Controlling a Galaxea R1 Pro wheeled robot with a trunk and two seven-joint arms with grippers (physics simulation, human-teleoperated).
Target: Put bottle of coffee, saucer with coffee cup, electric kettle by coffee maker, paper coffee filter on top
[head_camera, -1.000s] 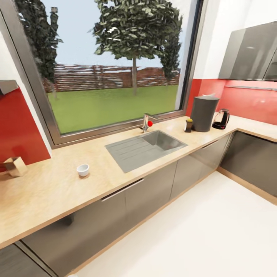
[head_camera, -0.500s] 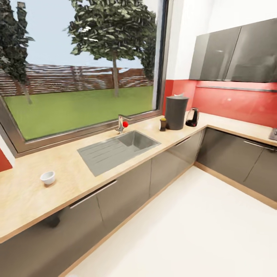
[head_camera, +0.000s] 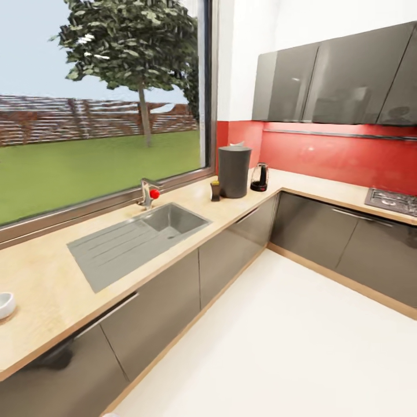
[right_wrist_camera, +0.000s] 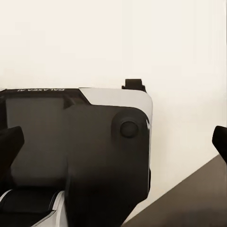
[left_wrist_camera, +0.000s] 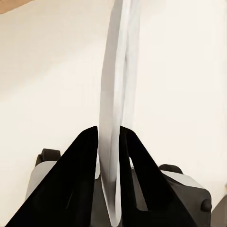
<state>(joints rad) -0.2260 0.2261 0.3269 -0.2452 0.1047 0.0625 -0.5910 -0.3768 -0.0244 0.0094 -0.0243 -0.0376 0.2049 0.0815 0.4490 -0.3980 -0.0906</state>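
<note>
White saucer between left gripper [left_wrist_camera: 109, 135] jaws.

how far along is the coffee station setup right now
Not done yet: the coffee maker stands on the kitchen countertop with the bottle of coffee on one side and the electric kettle on the other. In hand: the left gripper has its jaws shut on a white saucer, seen edge-on. Left: that saucer next to the maker, and the coffee cup, far off past the sink, to go on it.
</note>
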